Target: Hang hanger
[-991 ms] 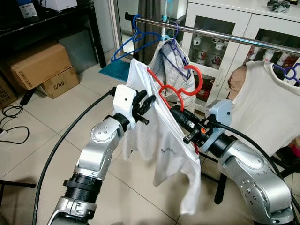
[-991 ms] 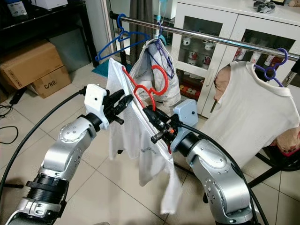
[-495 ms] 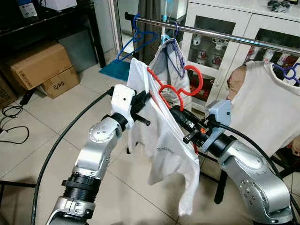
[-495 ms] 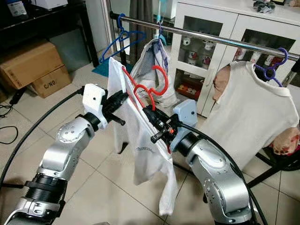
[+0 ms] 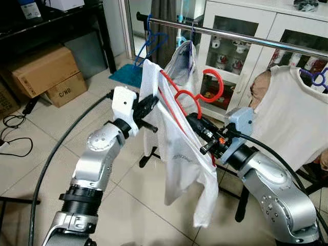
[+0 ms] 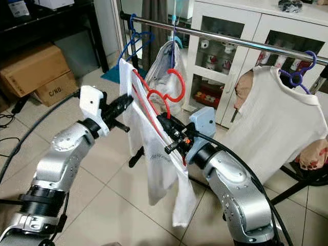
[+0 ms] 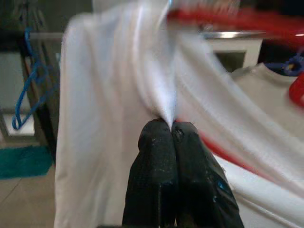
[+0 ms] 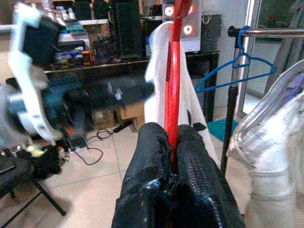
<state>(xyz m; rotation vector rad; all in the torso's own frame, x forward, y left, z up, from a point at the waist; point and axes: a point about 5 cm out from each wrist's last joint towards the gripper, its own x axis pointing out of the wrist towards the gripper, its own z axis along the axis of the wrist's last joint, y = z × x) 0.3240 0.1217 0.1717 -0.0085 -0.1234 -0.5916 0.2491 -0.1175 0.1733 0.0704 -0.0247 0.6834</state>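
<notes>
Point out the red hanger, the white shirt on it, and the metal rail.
red hanger [image 5: 216,77], left eye view, on its hook.
white shirt [image 5: 180,159], left eye view, on the hanging cloth.
metal rail [image 5: 256,40], left eye view, on the bare bar.

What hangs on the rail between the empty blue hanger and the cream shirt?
A grey-white garment on its own hanger hangs there on the rail; the head views show it.
</notes>
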